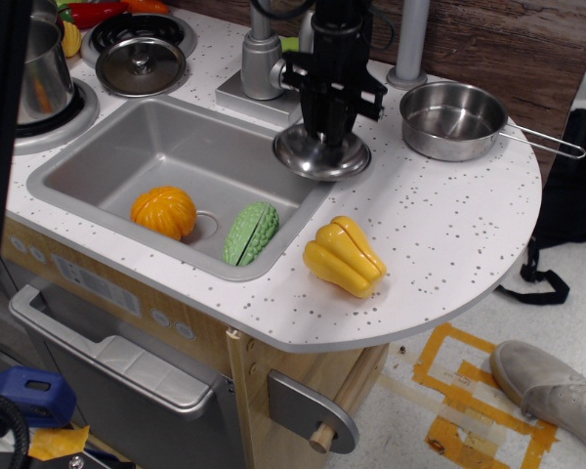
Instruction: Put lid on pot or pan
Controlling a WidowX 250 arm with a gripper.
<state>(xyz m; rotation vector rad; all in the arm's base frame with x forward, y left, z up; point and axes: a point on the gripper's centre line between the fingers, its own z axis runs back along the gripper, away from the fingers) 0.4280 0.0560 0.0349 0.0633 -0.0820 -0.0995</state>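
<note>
The shiny domed steel lid hangs from my gripper, a little above the counter at the sink's far right corner. The gripper's black fingers are shut on the lid's central knob, which they hide. The small shallow steel saucepan stands empty on the counter to the right of the lid, apart from it. Its thin wire handle points right.
The grey sink holds an orange pumpkin and a green gourd. A yellow pepper lies on the counter in front. A duller lid and a tall stockpot stand on burners at the far left. The faucet base is just behind the gripper.
</note>
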